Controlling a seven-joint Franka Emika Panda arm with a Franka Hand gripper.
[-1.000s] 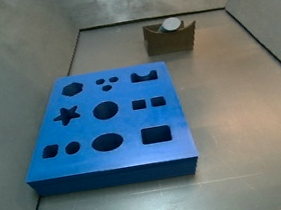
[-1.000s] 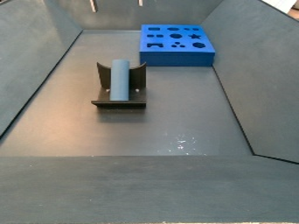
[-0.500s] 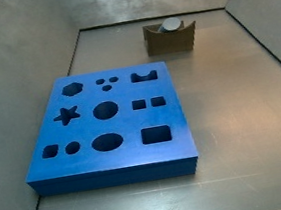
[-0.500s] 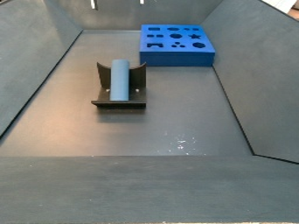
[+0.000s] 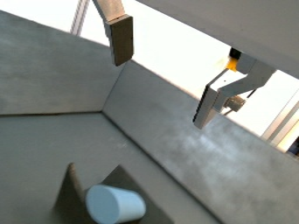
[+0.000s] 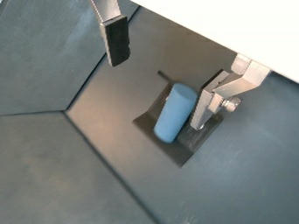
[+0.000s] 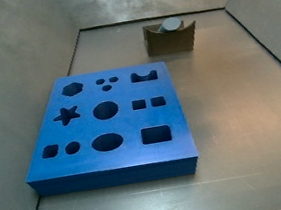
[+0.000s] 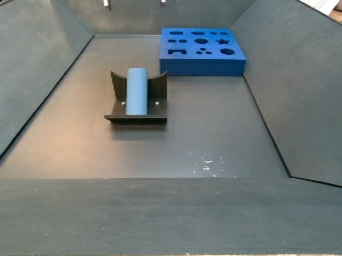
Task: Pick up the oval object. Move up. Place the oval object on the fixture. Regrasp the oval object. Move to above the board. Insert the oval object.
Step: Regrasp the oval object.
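The oval object (image 8: 135, 90), a pale blue-grey peg, lies on its side in the notch of the dark fixture (image 8: 135, 119). A side view shows its oval end (image 7: 171, 25) on top of the fixture (image 7: 170, 41). The blue board (image 7: 93, 128) with its dark cutouts lies apart from them on the floor, and shows in both side views (image 8: 201, 68). My gripper (image 6: 162, 79) hangs open high above the peg (image 6: 176, 112) and the fixture (image 6: 176, 150), with nothing between its fingers. In a wrist view the gripper (image 5: 163, 83) is wide apart and the peg's end (image 5: 114, 205) shows below. Only its fingertips reach into a side view (image 8: 120, 5).
Grey sloping walls (image 8: 54, 90) close in the floor on all sides. The board sits near the far wall (image 8: 134, 20) in a side view, a short way from the fixture.
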